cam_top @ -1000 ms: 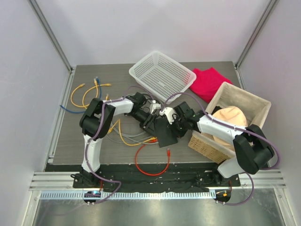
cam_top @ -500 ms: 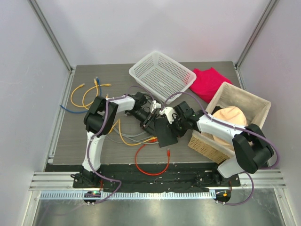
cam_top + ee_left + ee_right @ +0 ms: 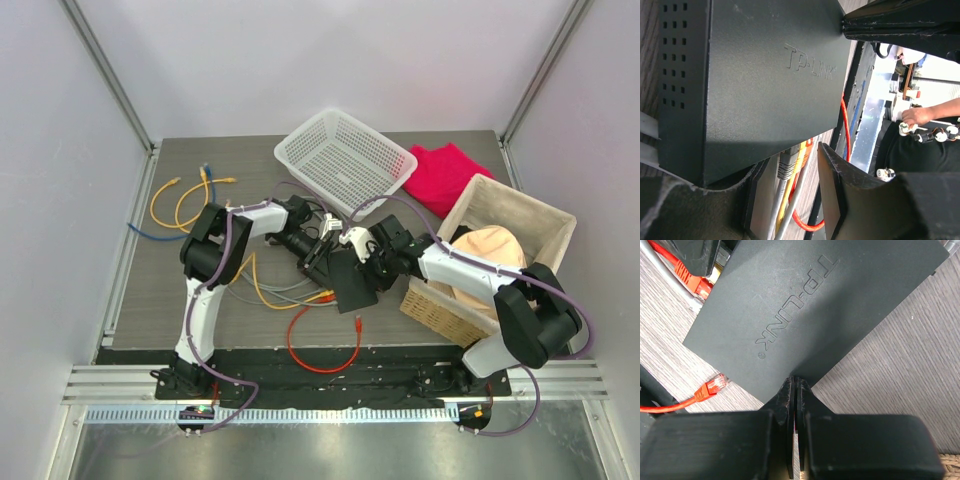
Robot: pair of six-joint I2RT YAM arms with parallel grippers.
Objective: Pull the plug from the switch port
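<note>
Left elbow slightly closer to switch [image 3: 353, 284]

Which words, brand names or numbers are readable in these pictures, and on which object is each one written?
"TP-LINK": raised letters on the top face of the black switch, readable in both wrist views.
No other text shows; in the top view the lettering is too small to read.

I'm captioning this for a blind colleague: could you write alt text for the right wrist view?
A flat black TP-LINK switch fills most of the frame against a grey wood-grain table, with the right end effector shut, its tips at the switch's near edge. A loose orange plug lies on the table at left.
</note>
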